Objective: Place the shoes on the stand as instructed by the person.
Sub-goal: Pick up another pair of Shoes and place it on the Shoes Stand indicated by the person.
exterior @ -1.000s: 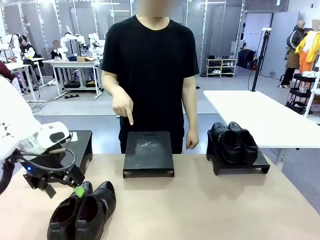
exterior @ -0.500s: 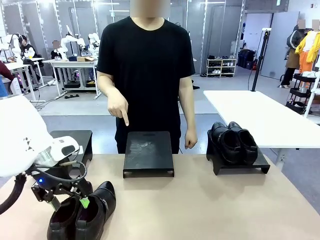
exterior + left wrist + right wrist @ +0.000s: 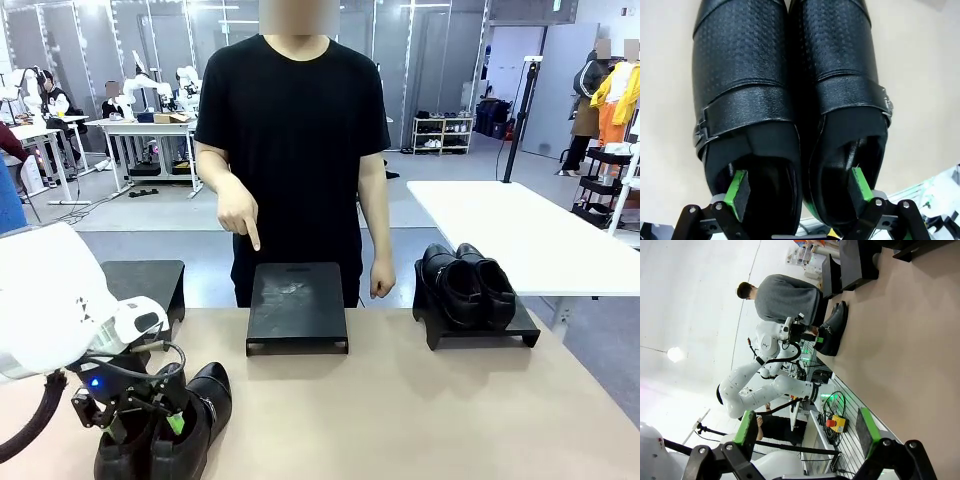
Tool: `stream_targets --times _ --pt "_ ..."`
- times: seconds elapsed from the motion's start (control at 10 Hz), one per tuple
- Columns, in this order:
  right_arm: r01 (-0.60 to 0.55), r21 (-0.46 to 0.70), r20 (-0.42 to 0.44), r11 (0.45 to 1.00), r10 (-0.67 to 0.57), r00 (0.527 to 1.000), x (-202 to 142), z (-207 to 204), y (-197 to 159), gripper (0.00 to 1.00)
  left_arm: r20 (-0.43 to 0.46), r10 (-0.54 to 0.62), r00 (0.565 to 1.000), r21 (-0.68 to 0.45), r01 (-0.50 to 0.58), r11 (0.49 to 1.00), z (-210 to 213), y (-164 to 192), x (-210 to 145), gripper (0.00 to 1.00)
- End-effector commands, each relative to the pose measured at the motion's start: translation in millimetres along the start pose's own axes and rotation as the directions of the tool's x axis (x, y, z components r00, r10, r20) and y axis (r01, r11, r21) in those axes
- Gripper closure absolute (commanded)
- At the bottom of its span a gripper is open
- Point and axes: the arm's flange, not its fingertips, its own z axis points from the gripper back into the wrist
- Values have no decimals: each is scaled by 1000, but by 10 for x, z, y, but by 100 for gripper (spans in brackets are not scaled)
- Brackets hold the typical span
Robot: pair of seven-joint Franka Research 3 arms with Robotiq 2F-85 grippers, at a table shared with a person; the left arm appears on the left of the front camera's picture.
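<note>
The buckled pair of shoes (image 3: pixel 190 415) stands side by side at the table's front left. My left gripper (image 3: pixel 148 425) is lowered onto them and open. In the left wrist view one green pad (image 3: pixel 737 187) sits inside the left shoe's opening and the other pad (image 3: pixel 860 182) inside the right shoe's, so the fingers straddle the pair's two touching inner walls (image 3: pixel 801 150). The plain pair (image 3: pixel 467 285) rests on the right stand (image 3: pixel 520 325). The person (image 3: pixel 295 130) points a finger (image 3: pixel 255 240) down at the bare middle stand (image 3: pixel 297 305). My right gripper (image 3: pixel 806 430) hangs open above the table, holding nothing.
A third black stand (image 3: pixel 150 285) sits at the far left behind my left arm. In the right wrist view the buckled shoes (image 3: pixel 832 330) and my left arm (image 3: pixel 775 345) appear farther off. Bare tabletop (image 3: pixel 420 410) lies between the shoes and the stands.
My left gripper has come down and toward the near edge, and its fingers have gone into the openings of the buckled shoes. The person's pointing hand has held still.
</note>
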Motion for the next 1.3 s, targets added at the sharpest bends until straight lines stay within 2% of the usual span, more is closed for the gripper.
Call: stream_targets --times 0.0,0.1,0.2,0.3,0.4,0.7,1.2 --pt "1 -12 -6 1000 -1 1000 -31 -13 22 0 15 -15 1000 -5 16 1000 -257 225 -357 0" --pt "1 -12 -6 1000 -1 1000 -31 -13 22 0 34 -38 999 -7 39 999 -278 221 -350 36" --pt "1 -12 -6 1000 -1 1000 -31 -13 22 0 32 -37 999 -4 37 999 -275 212 -345 60" --pt "1 -12 -6 1000 -1 1000 -31 -13 22 0 35 -45 998 3 45 999 -264 199 -351 96" --pt "1 -12 -6 1000 -1 1000 -31 -13 22 0 25 -54 998 7 54 999 -243 188 -361 100" --pt "1 -12 -6 1000 -1 1000 -31 -13 22 0 26 -61 998 35 60 998 -172 173 -356 98" --pt "1 -12 -6 1000 -1 1000 -31 -13 22 0 50 -63 997 57 60 997 99 36 -285 100"
